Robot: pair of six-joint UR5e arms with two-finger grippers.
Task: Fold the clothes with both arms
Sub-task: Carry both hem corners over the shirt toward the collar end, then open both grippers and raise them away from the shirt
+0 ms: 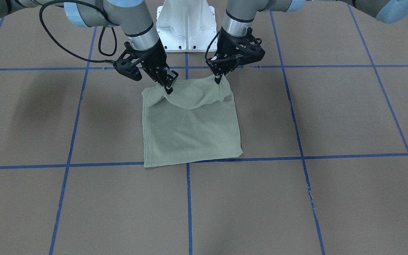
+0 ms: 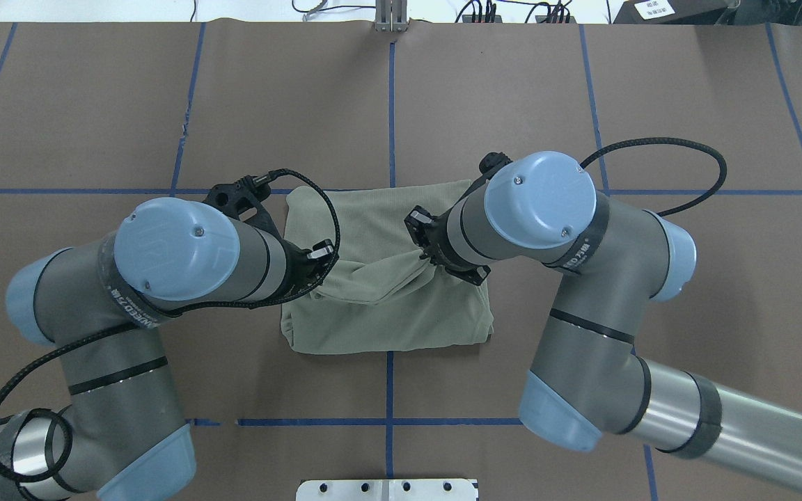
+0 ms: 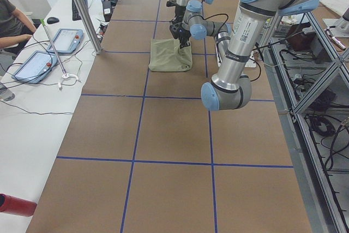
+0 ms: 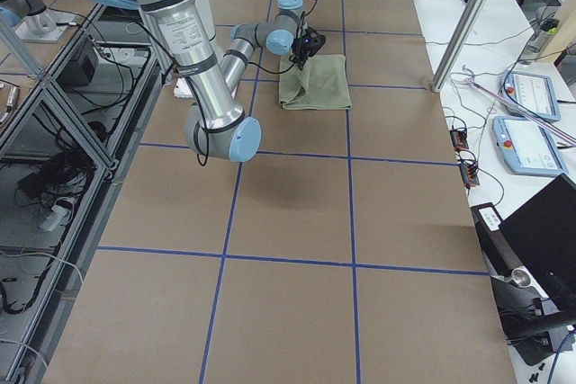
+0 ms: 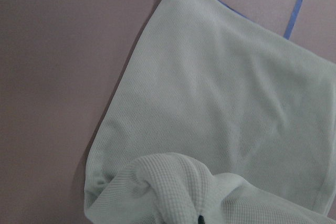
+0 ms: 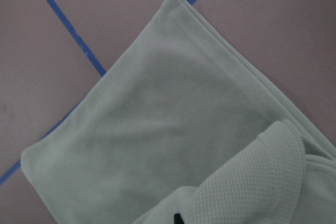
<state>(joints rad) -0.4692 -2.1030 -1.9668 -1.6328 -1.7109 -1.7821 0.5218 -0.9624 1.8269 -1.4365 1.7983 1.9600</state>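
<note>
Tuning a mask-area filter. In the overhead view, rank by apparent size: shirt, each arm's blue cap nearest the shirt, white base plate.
1. shirt, even partly covered.
2. left arm's blue cap and right arm's blue cap: about alike, unranked; both nearer the camera.
3. white base plate, only a strip showing.

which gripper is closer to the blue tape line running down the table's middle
Right. The right gripper pinches the shirt just beside the tape line; the left gripper pinches it farther out on the other side.
</note>
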